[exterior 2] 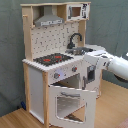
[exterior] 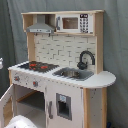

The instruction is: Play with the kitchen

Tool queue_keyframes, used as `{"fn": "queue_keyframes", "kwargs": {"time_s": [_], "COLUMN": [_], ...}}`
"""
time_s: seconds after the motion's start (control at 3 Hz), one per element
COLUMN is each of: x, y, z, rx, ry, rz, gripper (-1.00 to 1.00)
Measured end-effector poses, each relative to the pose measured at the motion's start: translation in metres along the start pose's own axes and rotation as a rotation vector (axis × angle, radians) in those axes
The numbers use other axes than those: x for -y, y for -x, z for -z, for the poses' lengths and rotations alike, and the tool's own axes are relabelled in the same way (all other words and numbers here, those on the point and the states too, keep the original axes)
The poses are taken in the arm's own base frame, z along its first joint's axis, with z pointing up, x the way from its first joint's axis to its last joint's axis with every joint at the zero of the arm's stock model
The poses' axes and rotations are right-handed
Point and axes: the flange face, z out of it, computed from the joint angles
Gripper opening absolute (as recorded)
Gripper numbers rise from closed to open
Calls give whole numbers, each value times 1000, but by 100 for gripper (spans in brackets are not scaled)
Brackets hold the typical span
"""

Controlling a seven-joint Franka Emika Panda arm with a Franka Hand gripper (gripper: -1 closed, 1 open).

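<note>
The kitchen [exterior: 65, 75] is a tall white and light-wood toy with a grey range hood [exterior: 40, 25], a black faucet [exterior: 86, 59], a sink [exterior: 74, 74] and a red-ringed hob [exterior: 36, 65]. In the second exterior view the kitchen [exterior 2: 50, 60] has its windowed oven door [exterior 2: 70, 104] hanging open at the front. My white arm [exterior 2: 116, 67] reaches in from the second exterior view's right. The gripper [exterior 2: 91, 62] is at the counter's front edge, just right of the knobs [exterior 2: 65, 72]. A white part of the arm [exterior: 20, 122] shows at the bottom of the first exterior view.
A grey curtain [exterior: 115, 50] hangs behind the toy. It stands on a wooden floor [exterior 2: 15, 120]. A toy microwave [exterior: 72, 22] sits on the top shelf. The open oven door [exterior: 5, 105] sticks out at the first exterior view's lower left.
</note>
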Motion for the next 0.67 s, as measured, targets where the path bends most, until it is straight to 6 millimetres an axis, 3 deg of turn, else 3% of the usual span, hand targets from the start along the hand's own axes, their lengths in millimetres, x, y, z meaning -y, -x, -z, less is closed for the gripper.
{"fn": "queue_keyframes", "kwargs": {"time_s": [0.33,0.67], "x": [7,26], "y": [23,67], "z": [-12,-42], "rx": [-27,18], "ry": [-9,-80], "rz": [-2,-30], "gripper": [100,100]}}
